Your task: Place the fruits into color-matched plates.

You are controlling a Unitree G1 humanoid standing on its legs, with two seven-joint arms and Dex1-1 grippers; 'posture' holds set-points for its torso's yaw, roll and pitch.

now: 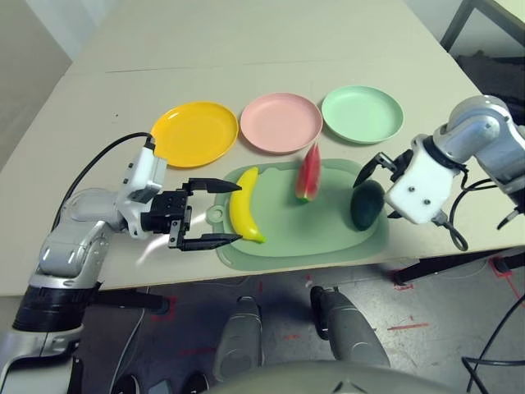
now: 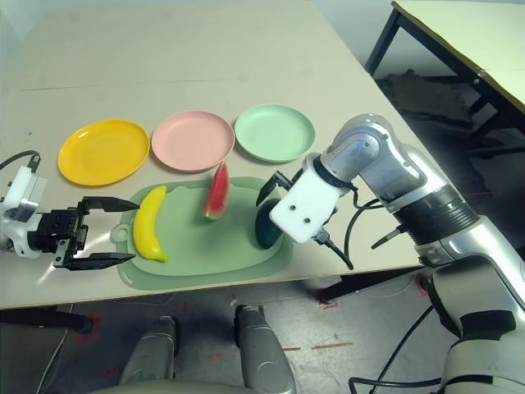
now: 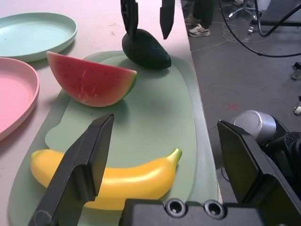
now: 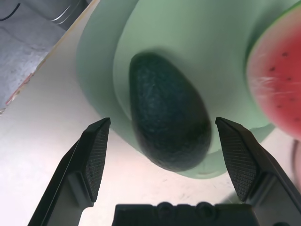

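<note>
On a pale green cutting mat (image 1: 303, 234) lie a yellow banana (image 1: 244, 215), a red watermelon wedge (image 1: 308, 172) and a dark green avocado (image 1: 367, 205). Behind the mat stand a yellow plate (image 1: 194, 133), a pink plate (image 1: 280, 121) and a mint green plate (image 1: 362, 113), all bare. My left gripper (image 1: 239, 213) is open at the mat's left edge, its fingers pointing toward the banana (image 3: 117, 176). My right gripper (image 4: 162, 125) is open just above the avocado (image 4: 169, 117), one finger on each side of it.
The mat lies close to the table's front edge (image 1: 246, 275). The avocado rests at the mat's right rim, near the table's front edge. Bare tabletop (image 1: 246, 41) stretches behind the plates. Black cables (image 1: 484, 222) hang by the right arm.
</note>
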